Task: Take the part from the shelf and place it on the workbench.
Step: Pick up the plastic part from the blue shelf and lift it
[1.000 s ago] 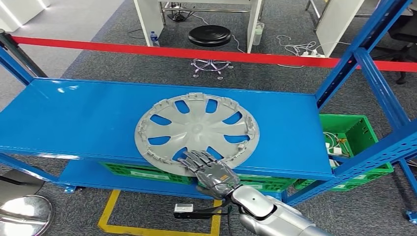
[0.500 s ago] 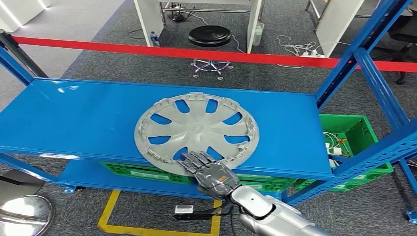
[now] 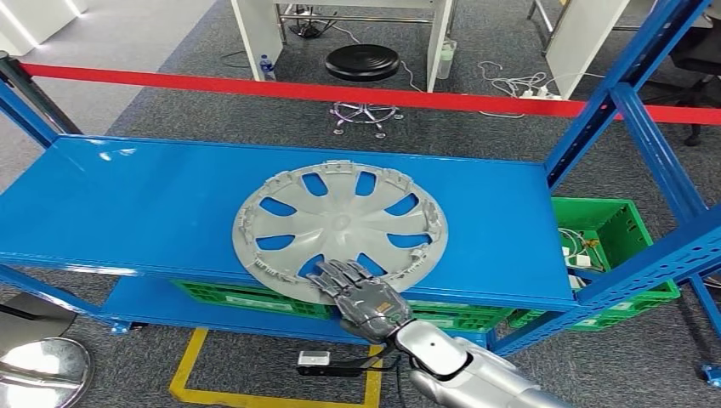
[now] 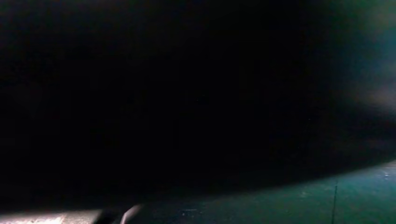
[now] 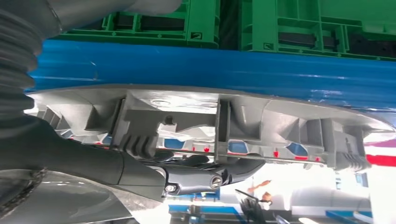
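The part is a grey hubcap [image 3: 340, 223], lying inner face up on the blue shelf [image 3: 127, 204], its near rim at the shelf's front edge. My right hand [image 3: 361, 293] reaches in from below with its fingers spread flat over that near rim. In the right wrist view the dark fingers [image 5: 196, 179] lie across the ribbed rim of the hubcap [image 5: 233, 121], and the thumb [image 5: 116, 7] stays off it on the other side of the shelf edge. The left wrist view is almost black.
Green crates [image 3: 612, 225] sit on the lower level under and to the right of the shelf. Blue uprights [image 3: 625, 68] frame the right side. A red barrier tape [image 3: 255, 85] and a black stool [image 3: 364, 61] lie beyond the shelf.
The right hand has barely shifted on the hubcap's near rim. The hubcap has not moved.
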`<state>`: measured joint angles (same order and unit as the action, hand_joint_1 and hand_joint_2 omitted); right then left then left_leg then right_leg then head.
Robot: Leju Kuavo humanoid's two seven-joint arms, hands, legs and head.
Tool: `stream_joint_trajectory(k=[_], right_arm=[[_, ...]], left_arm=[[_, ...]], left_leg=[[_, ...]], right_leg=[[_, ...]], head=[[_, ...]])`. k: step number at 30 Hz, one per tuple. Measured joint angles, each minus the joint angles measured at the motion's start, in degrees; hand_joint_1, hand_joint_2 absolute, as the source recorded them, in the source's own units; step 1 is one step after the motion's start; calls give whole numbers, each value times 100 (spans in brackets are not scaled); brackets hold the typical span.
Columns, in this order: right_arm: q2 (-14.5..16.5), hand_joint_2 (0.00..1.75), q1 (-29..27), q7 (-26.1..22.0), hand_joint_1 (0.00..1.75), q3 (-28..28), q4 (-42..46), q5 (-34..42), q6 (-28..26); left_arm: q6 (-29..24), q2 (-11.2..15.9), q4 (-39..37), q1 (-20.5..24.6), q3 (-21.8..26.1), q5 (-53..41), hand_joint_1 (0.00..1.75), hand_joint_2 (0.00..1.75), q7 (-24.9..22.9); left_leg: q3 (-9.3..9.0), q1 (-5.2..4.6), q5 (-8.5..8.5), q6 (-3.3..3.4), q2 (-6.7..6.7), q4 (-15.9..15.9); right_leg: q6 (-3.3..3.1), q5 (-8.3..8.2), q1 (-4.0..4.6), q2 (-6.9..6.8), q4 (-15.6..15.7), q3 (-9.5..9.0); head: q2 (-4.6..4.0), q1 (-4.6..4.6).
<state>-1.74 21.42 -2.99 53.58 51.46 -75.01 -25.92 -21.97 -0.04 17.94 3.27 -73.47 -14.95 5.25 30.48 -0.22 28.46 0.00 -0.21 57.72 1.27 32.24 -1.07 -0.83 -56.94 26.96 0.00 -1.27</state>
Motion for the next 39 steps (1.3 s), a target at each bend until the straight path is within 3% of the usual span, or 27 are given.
stream_joint_trajectory(k=[6,9,10,13,14,15,39], right_arm=[[74,175,19,86,0,-20,76,2,130],[102,175,24,122,10,-56,134,3,191],[109,175,26,133,31,-67,155,3,204],[116,175,33,170,145,-102,238,2,273],[117,175,37,181,168,-113,270,-3,306],[117,175,42,193,175,-125,306,-18,337],[55,175,50,367,175,-147,1244,-464,546]], left_arm=[[16,-4,0,1,1,0,0,0,3],[16,-5,0,1,2,-2,0,0,8],[16,-6,0,1,3,-3,0,0,8],[9,-10,0,1,3,-8,0,0,9],[5,-12,0,1,3,-10,0,0,9],[3,-14,0,1,3,-14,0,0,9],[-55,-27,0,-1,4,-67,0,0,30]], left_leg=[[0,0,0,0,0,0],[1,0,0,0,0,0],[1,0,0,0,0,0],[2,0,0,0,0,0],[2,0,0,0,0,0],[3,0,0,0,0,0],[5,0,1,0,1,0]], right_leg=[[0,0,1,0,0,0],[0,0,0,-1,0,0],[0,0,0,-1,0,0],[0,0,0,-1,0,1],[0,0,0,-1,0,1],[0,0,0,-1,0,1],[0,1,0,2,0,6]], head=[[0,0],[0,0],[0,0],[0,1],[0,1],[0,1],[0,1]])
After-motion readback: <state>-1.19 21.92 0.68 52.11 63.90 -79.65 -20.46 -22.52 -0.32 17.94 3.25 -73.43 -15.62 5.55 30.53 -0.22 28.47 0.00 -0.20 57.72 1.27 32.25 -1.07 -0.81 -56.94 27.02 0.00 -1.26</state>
